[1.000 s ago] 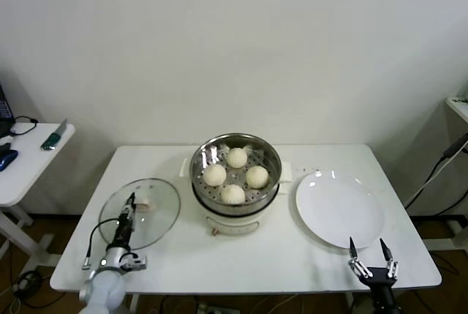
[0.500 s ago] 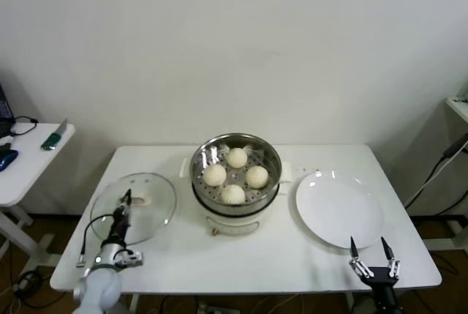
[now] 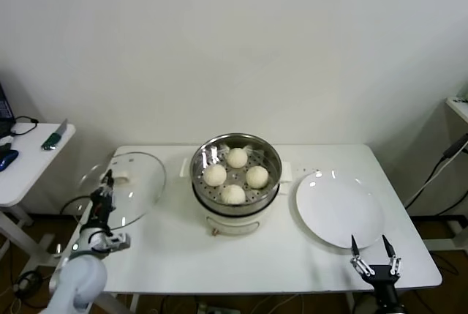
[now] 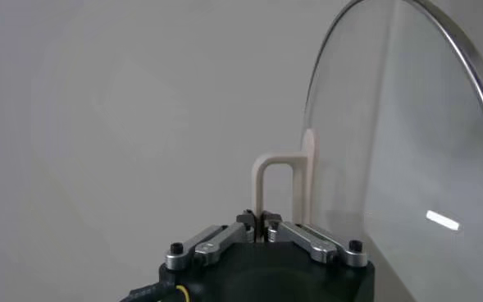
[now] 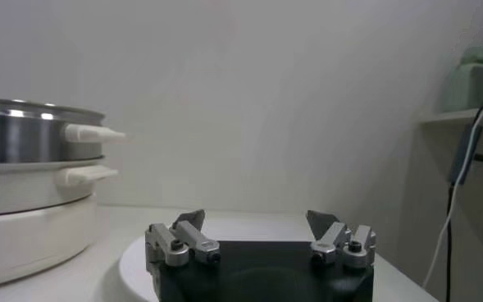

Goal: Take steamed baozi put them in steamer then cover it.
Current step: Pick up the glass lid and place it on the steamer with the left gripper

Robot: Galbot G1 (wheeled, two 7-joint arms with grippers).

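bright, even light | glare streak on cover [image 4: 443, 220] — faint shadows | sharp

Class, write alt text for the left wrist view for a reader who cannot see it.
The left gripper is shut on the whitish handle of the clear glass cover, which is tilted on edge, its metal rim arcing against a plain pale wall.

white table [image 3: 183, 255], white plate [image 3: 338, 208], side table [image 3: 29, 164]

Our two arms, one busy, one idle

Our left tool [image 3: 107, 179] is raised, fingers pinched tight; our right tool [image 3: 374, 258] waits low, fingers spread.
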